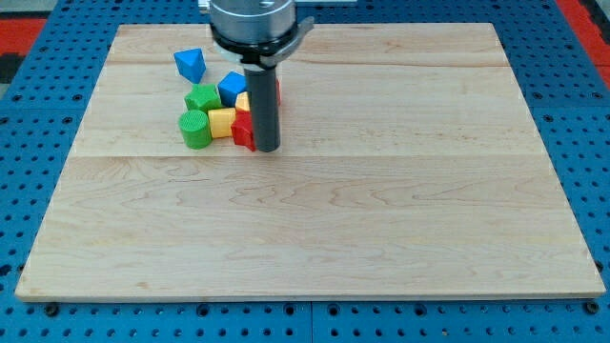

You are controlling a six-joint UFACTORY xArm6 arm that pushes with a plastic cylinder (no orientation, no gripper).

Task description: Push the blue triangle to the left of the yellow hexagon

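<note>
The blue triangle (190, 64) lies alone at the view's upper left, apart from a cluster of blocks. The cluster holds a green star-like block (201, 97), a blue cube (232, 88), a green cylinder (195, 129), a yellow block (222, 122) and a red block (243, 130). Another yellow piece (243, 100), maybe the hexagon, shows partly behind the rod. My tip (267, 149) stands at the cluster's right edge, touching or just beside the red block.
The wooden board (315, 219) rests on a blue pegboard table (29, 143). The arm's round head (252, 21) hangs over the board's top edge. A red sliver (278, 90) peeks out right of the rod.
</note>
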